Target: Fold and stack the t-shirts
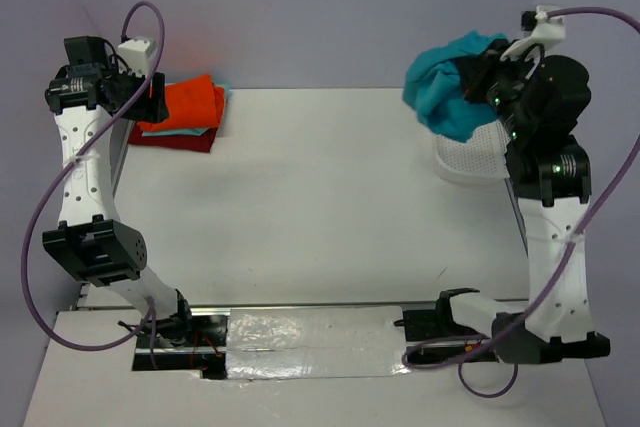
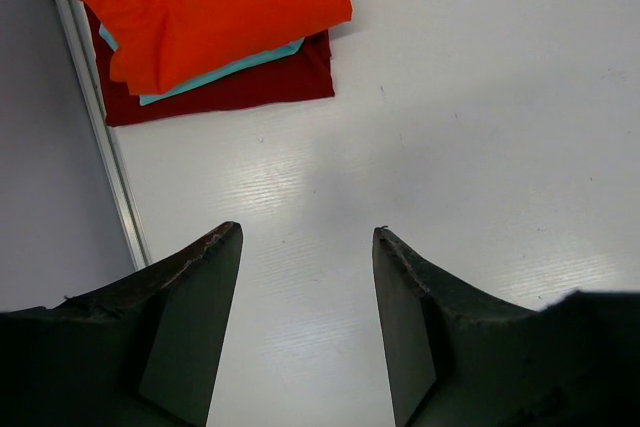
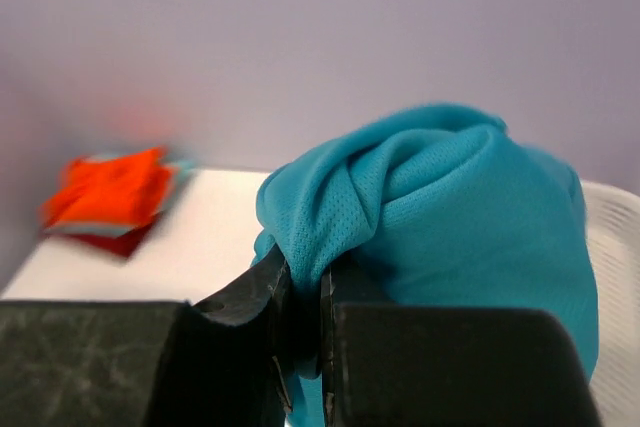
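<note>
The right gripper (image 3: 300, 297) is pinched tight on a fold of the teal-blue t-shirt (image 3: 450, 217). It holds the shirt bunched in the air directly above the white mesh basket (image 1: 470, 162). The lowest cloth hangs at the basket's rim, and I cannot tell whether it is clear of it. The left gripper (image 2: 307, 237) is across the table (image 1: 320, 197) from the basket. Its jaws stand apart with nothing between them, and it hovers over bare tabletop just beside the folded pile.

The grip takes only a small pinch of slack mesh fabric, so a quick swing away from the basket could let the shirt slip out. The trailing cloth could also snag the rim and drag or tip the basket. If the shirt is set down balled up like this, it will probably need spreading before any fold holds.

There are four t-shirts in all. One is the teal shirt in the air. Three are stacked at the back left corner of the table: the dark red t-shirt (image 2: 270, 82) at the bottom, the mint-aqua t-shirt (image 2: 230, 69) in the middle and the orange t-shirt (image 2: 200, 7) on top. There is one basket and there are two grippers.
</note>
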